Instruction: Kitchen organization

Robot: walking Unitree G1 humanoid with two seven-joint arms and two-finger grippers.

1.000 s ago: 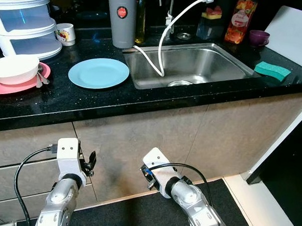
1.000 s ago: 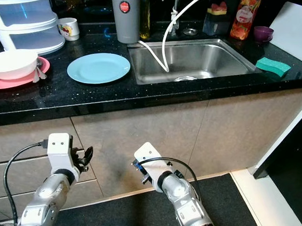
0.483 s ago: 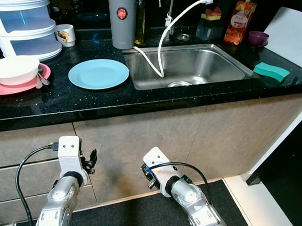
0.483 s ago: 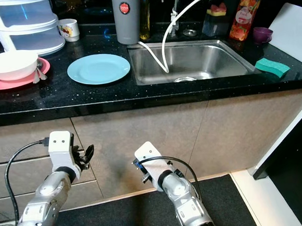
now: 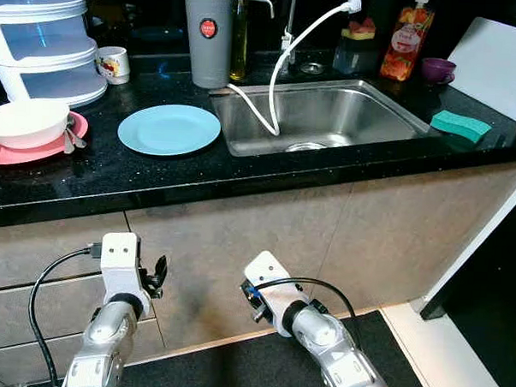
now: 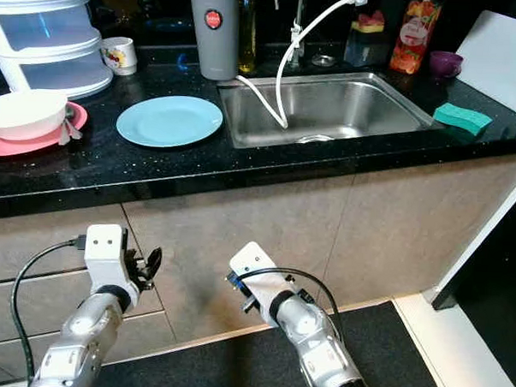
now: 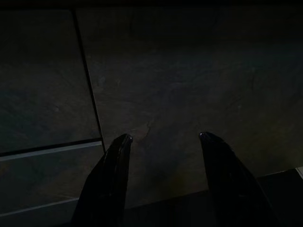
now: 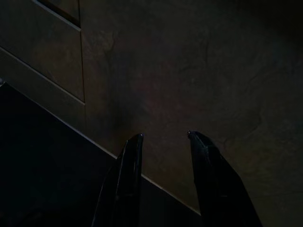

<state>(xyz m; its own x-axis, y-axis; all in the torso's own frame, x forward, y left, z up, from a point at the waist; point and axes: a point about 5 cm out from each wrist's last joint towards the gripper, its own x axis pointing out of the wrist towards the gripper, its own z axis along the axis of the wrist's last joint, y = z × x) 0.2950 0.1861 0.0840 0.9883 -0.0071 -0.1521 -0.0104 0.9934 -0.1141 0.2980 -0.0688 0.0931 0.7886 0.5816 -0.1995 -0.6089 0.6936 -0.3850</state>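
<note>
On the black counter lie a light blue plate (image 5: pixel 168 128) and, at the far left, a white bowl (image 5: pixel 21 119) on a pink plate (image 5: pixel 24 152) with a spoon beside it. The steel sink (image 5: pixel 330 111) is right of the blue plate, with a white hose hanging into it. Both arms hang low in front of the cabinet. My left gripper (image 7: pixel 163 137) is open and empty, facing the cabinet front. My right gripper (image 8: pixel 163 135) is open too, with nothing between its fingers, near the cabinet's base.
Stacked white containers (image 5: pixel 44 43), a mug (image 5: pixel 114 64) and a grey canister (image 5: pixel 207 33) stand at the back. A green sponge (image 5: pixel 460 125), a purple cup (image 5: pixel 438 68), a red bottle (image 5: pixel 400 41) and a white cutting board (image 5: pixel 497 54) are to the right. A dark mat (image 5: pixel 250 369) covers the floor.
The whole picture has shifted slightly, so the camera moved. Nothing on the counter has moved, and both arms hang about where they were.
</note>
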